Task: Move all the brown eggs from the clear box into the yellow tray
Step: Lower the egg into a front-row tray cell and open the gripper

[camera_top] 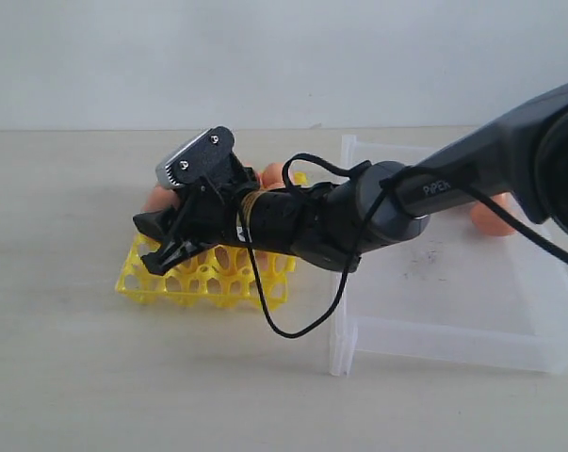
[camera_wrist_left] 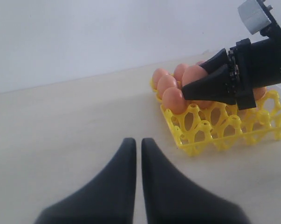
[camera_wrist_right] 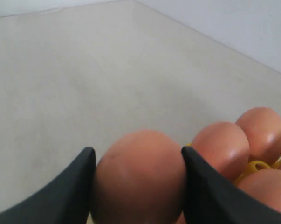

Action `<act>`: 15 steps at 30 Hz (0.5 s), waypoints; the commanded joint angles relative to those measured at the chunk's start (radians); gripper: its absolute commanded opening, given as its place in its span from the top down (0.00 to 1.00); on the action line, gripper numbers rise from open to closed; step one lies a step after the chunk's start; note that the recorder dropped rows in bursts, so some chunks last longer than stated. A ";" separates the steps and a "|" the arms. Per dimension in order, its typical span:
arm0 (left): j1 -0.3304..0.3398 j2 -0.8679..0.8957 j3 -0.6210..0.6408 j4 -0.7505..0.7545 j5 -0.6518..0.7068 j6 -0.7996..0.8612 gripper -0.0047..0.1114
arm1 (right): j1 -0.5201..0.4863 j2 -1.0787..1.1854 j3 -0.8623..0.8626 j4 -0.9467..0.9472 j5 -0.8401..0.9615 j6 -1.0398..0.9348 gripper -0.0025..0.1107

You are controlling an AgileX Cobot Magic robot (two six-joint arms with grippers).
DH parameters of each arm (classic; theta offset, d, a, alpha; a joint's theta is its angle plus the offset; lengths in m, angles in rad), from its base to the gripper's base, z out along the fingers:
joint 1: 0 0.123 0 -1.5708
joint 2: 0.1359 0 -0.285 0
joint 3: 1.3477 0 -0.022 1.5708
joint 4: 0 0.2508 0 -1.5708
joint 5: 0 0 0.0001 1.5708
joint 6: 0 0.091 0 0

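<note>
Exterior view: the right gripper [camera_top: 152, 243] hangs over the yellow tray [camera_top: 203, 284], and the clear box [camera_top: 434, 341] at the tray's three o'clock holds one brown egg [camera_top: 491, 218]. Left wrist view: the left gripper [camera_wrist_left: 136, 141] has its fingers pressed together, apart from the tray. Right wrist view: the right gripper is clamped on a second brown egg [camera_wrist_right: 140, 179].

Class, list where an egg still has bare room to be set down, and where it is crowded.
Free: the yellow tray's cup rows nearest the exterior camera, bordered by its front edge and the brown eggs behind, and the table left of the tray. Crowded: the tray's far side, where those eggs cluster and the right gripper grips one more.
</note>
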 commanded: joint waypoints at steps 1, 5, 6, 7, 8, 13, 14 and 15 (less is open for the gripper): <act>-0.006 -0.003 0.004 0.002 -0.002 0.000 0.93 | -0.009 0.000 -0.006 -0.096 -0.011 0.019 0.98; -0.006 -0.003 0.004 0.002 -0.002 0.000 0.93 | -0.009 0.011 -0.023 -0.187 -0.011 0.071 0.98; -0.006 -0.003 0.004 0.002 -0.002 0.000 0.93 | -0.009 0.017 -0.030 -0.211 -0.008 0.090 0.98; -0.006 -0.003 0.004 0.002 -0.002 0.000 0.93 | -0.009 0.023 -0.037 -0.228 -0.010 0.107 0.98; -0.006 -0.003 0.004 0.002 -0.002 0.000 0.93 | -0.009 0.031 -0.048 -0.251 -0.012 0.131 0.98; -0.006 -0.003 0.004 0.002 -0.002 0.000 0.93 | -0.009 0.068 -0.088 -0.276 -0.010 0.182 0.98; -0.006 -0.003 0.004 0.002 -0.002 0.000 0.93 | -0.009 0.072 -0.095 -0.280 -0.008 0.185 0.98; -0.006 -0.003 0.004 0.002 -0.002 0.000 0.93 | -0.009 0.078 -0.101 -0.283 -0.006 0.188 0.98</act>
